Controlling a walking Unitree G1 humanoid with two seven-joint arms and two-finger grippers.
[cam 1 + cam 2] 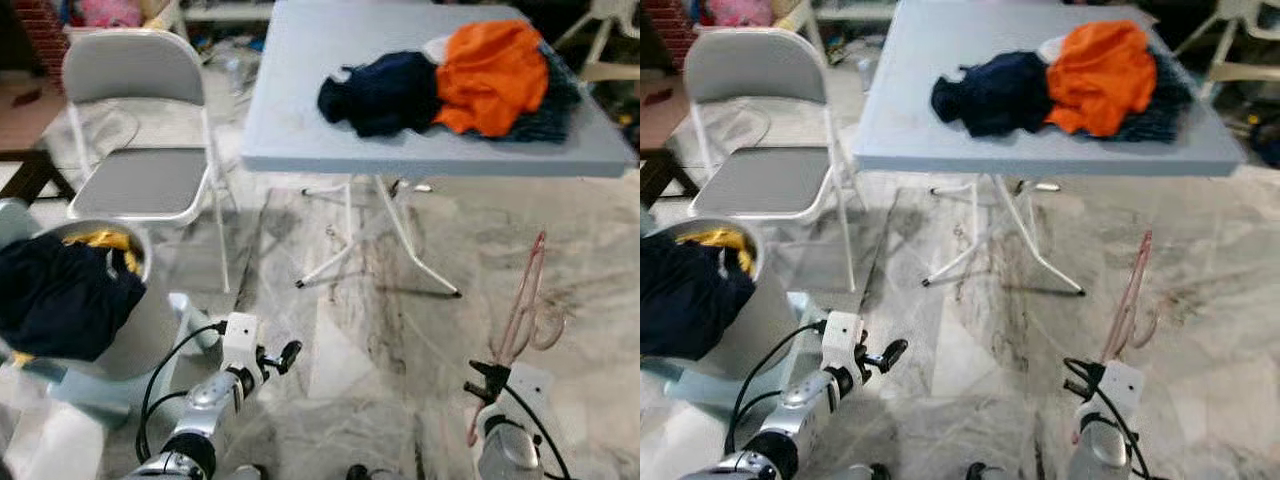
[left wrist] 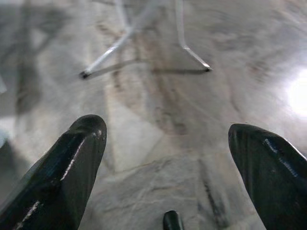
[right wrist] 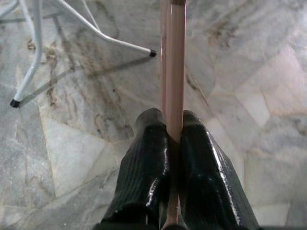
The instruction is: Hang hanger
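You're looking at the right gripper clamping a pink hanger: both fingers are pressing tight on its thin bar, which is running straight out past the tips. In the head views the hanger is sticking up and forward from the right arm, low over the marble floor, just right of the table legs and well below the tabletop. Left gripper is sitting wide, holding nothing, pointing down at the floor near the legs. The table is carrying a heap of clothes, navy and orange. A folding chair is standing to its left. A basket with dark and yellow laundry is sitting at your near left.
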